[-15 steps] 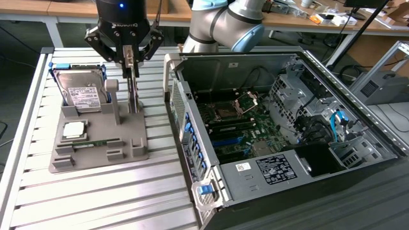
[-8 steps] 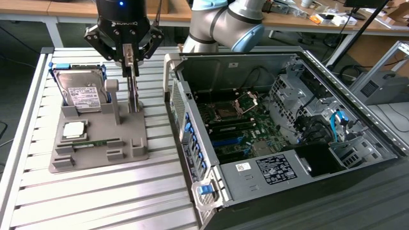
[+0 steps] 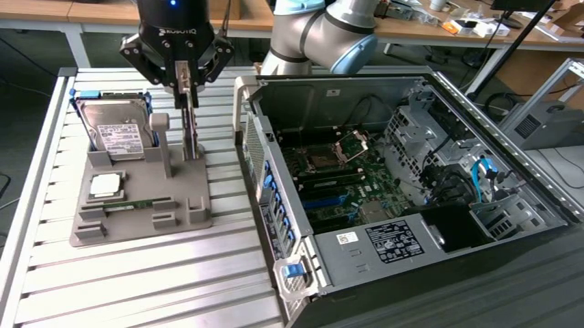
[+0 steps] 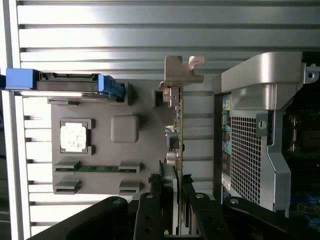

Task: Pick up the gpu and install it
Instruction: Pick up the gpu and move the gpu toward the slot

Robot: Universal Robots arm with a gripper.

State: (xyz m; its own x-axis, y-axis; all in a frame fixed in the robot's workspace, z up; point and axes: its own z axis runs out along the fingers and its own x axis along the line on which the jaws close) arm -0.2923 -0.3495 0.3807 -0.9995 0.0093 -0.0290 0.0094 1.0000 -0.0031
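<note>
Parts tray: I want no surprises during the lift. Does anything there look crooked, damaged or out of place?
Nothing stands out. The gpu stands upright on edge in the gray tray with the claw shut on it. The hard drive, processor and memory stick sit squarely in their holders.

Room beside the upright gpu [image 3: 191, 137] is narrowed by a grey post [image 3: 158, 126] and the standing hard drive [image 3: 114, 130] on the exterior view's left, and by the open case's wall [image 3: 260, 160] on its right. Free passage is left over the bare slatted tabletop [image 3: 137, 287] nearer the camera.
</note>
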